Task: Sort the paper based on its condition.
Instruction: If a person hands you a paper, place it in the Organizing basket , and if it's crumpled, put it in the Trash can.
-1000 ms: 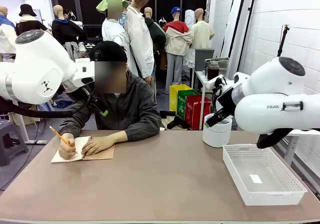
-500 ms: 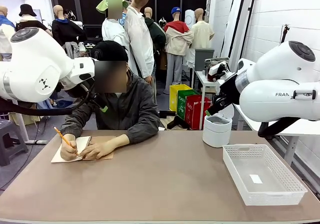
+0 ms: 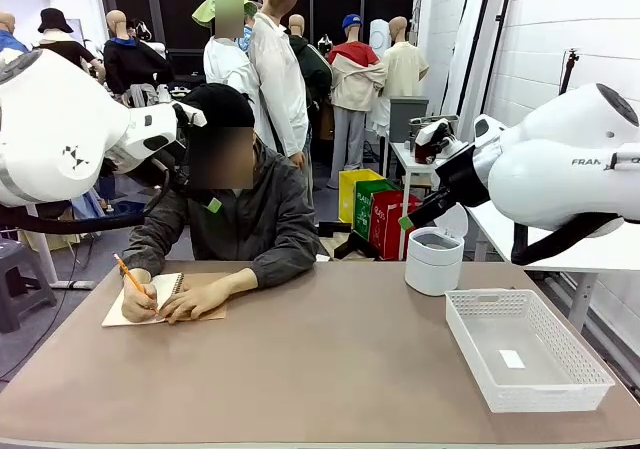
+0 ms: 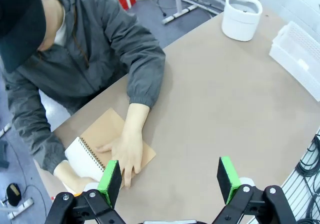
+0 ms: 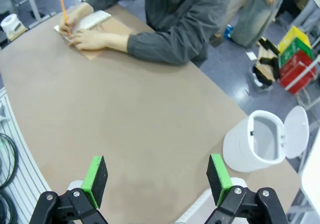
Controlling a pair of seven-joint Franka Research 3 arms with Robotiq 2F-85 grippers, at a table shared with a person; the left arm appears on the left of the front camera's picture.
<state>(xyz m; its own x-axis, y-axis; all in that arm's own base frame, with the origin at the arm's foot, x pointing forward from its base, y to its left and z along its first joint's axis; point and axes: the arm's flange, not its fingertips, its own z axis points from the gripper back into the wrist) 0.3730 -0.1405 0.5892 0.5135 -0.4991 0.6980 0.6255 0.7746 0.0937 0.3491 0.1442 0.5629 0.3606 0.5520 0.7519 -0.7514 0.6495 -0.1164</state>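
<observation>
Hovering above the table (image 3: 320,379), left gripper (image 4: 170,176) and right gripper (image 5: 156,176) agape.

You can read the dark letters "FRAN" on the white shell of the right arm (image 3: 585,184), cut off by a white part of the arm itself in the front view. Far beyond the bench (image 3: 320,369), the green bin (image 3: 372,207) and the red bin (image 3: 395,227) carry white print that reads "PLASTIC" and "GLASS".
</observation>
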